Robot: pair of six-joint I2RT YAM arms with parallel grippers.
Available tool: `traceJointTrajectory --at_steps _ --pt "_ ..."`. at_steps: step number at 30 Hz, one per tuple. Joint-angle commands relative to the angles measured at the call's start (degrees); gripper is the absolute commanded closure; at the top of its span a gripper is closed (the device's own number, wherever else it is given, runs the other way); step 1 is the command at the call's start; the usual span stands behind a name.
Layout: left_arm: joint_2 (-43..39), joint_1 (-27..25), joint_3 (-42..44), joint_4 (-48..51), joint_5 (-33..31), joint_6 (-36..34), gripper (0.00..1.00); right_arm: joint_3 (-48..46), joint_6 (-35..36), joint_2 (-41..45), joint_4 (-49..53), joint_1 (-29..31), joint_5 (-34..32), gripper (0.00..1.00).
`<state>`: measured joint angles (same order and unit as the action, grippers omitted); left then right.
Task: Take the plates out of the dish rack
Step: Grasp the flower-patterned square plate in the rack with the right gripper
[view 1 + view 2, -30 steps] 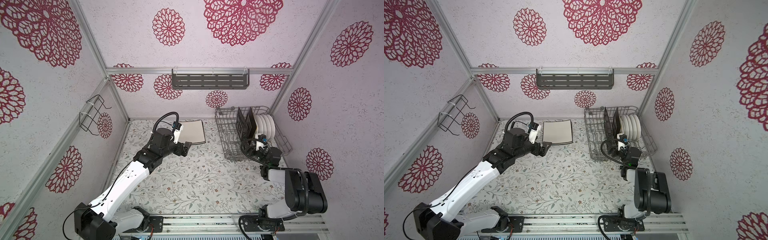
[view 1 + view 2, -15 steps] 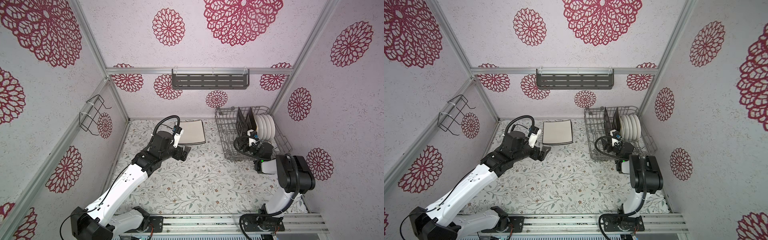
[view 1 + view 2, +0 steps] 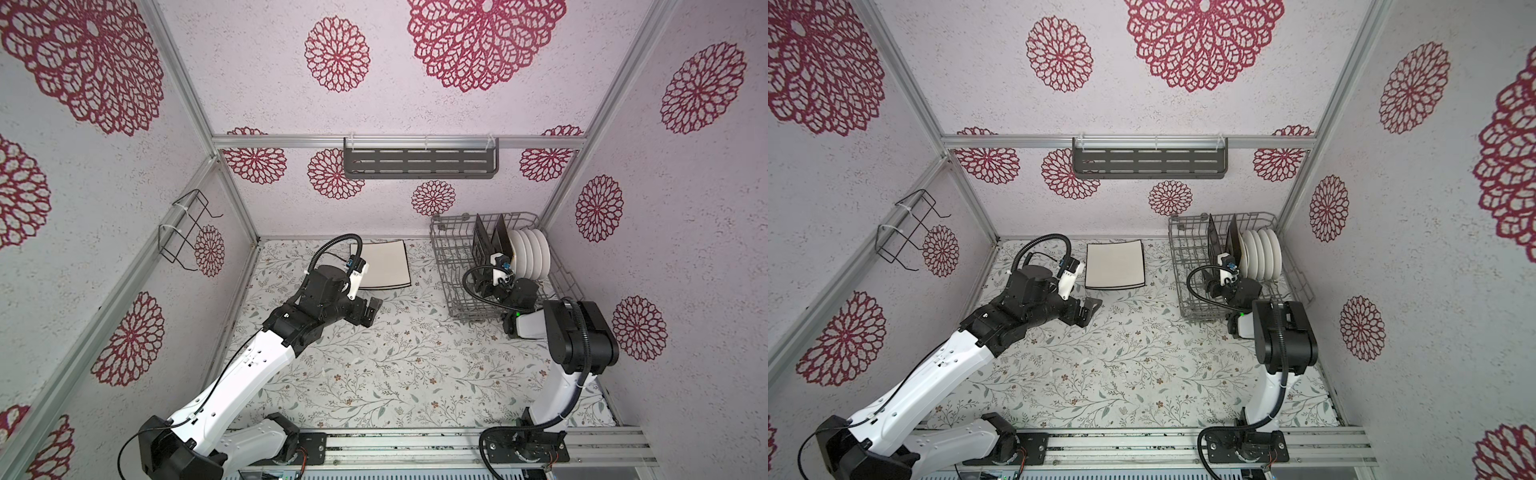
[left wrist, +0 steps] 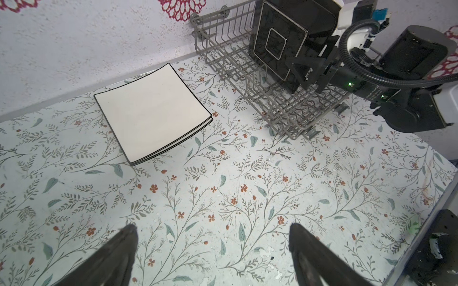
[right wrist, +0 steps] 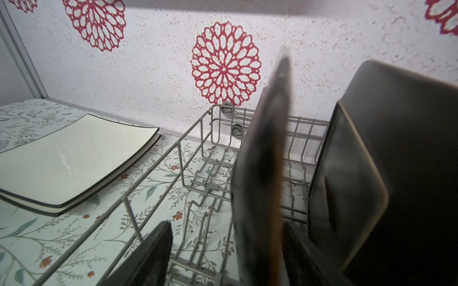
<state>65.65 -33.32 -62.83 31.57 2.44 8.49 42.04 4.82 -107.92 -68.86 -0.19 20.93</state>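
In a top view, the dish rack (image 3: 451, 257) is seen at the far right of the table (image 3: 415, 374). Two black square plates (image 3: 484, 243) are stood on edge in it, with a row of round white plates (image 3: 532, 257) just beside them toward the right wall. Two cream plates (image 3: 384, 266) are stacked flat on the table, near the rack. The right claw (image 3: 483, 287) is reached into the rack at the black plates, while the left claw (image 3: 370, 312) is held over bare table.

In the left wrist view, the left claw's fingers are spread wide, with nothing between them.

In the right wrist view, the right claw's fingers are set apart on either side of the nearer black plate (image 5: 260, 161). A gap shows at one finger, so no clamp is made yet. The rim is best taken deep and square. The plate should then be lifted straight up out of the tines, clear of the second black plate (image 5: 347, 173), before it is swung across.
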Motion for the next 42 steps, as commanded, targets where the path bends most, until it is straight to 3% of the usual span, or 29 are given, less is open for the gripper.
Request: traceJointTrajectory --at_steps 1,7,19,32,42 --pt "-2.29 -1.2 1.36 -1.07 0.12 1.24 0.03 2.52 -1.11 -0.5 -0.49 0.53 -1.83 0.31" --pt "-3.27 -1.55 2.1 -0.55 -1.02 1.36 0.03 4.08 -1.26 -1.72 -0.13 1.13 -2.81 0.4" --pt "-4.26 -1.84 3.31 -0.42 -0.86 1.4 0.03 3.97 -2.73 -1.81 -2.19 1.59 -4.12 0.7" --pt "-4.84 -2.36 5.93 -1.84 -0.59 2.76 0.03 5.02 -4.49 0.66 -0.56 1.59 -2.94 0.88" --pt "-4.9 -2.85 7.0 -2.11 -1.19 2.87 0.03 6.51 -9.37 1.01 -4.0 1.92 -2.53 0.92"
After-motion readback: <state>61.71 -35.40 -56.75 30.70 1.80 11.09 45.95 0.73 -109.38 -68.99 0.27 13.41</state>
